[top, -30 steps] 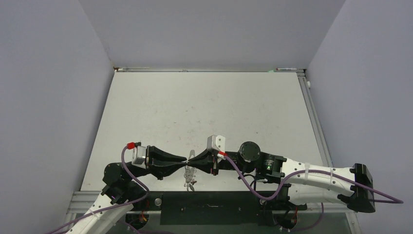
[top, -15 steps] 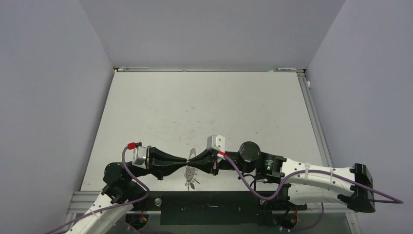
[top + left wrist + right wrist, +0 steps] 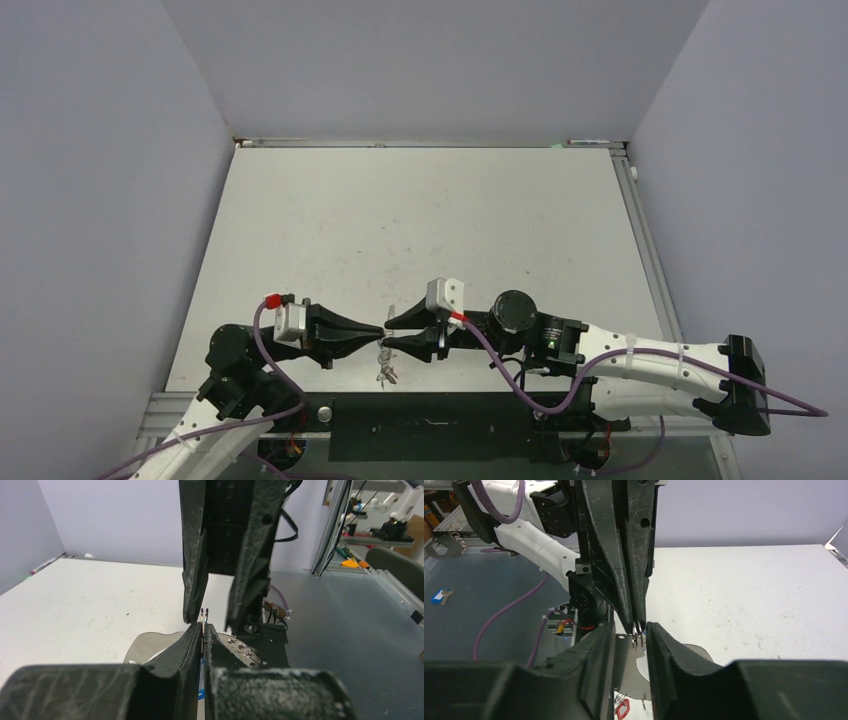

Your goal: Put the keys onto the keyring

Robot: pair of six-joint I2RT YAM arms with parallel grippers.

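From above, both arms meet high over the near edge of the bench (image 3: 420, 230), about midway between its near corners. The left gripper (image 3: 380, 336) is clenched to a point. The right gripper (image 3: 387, 335) faces it with its jaws spread, one on either side of that point. The keyring (image 3: 385, 372) dangles just below them, over the near edge, too small here for us to read.

In the left wrist view, the left gripper (image 3: 204, 629) pinches a thin wire split ring (image 3: 204, 614), which stands upright above its tips. The right arm's fingers (image 3: 194, 580) straddle the split ring without touching it. Below we see the grey plate of the keyring (image 3: 145, 647) and what looks like the metal key (image 3: 244, 651) beside it, though we cannot tell whether it is threaded on.

In the right wrist view, the right gripper (image 3: 630, 636) is released and holds nothing, with the left gripper (image 3: 637, 624) coming down between its fingers. The plate (image 3: 626, 677) hangs underneath, with the red-tagged key (image 3: 622, 708) at its lower edge, probably attached.

We judge the task partly done: the keyring is lifted and steadied, and at least one key seems on. What is left is confirming or threading the others.
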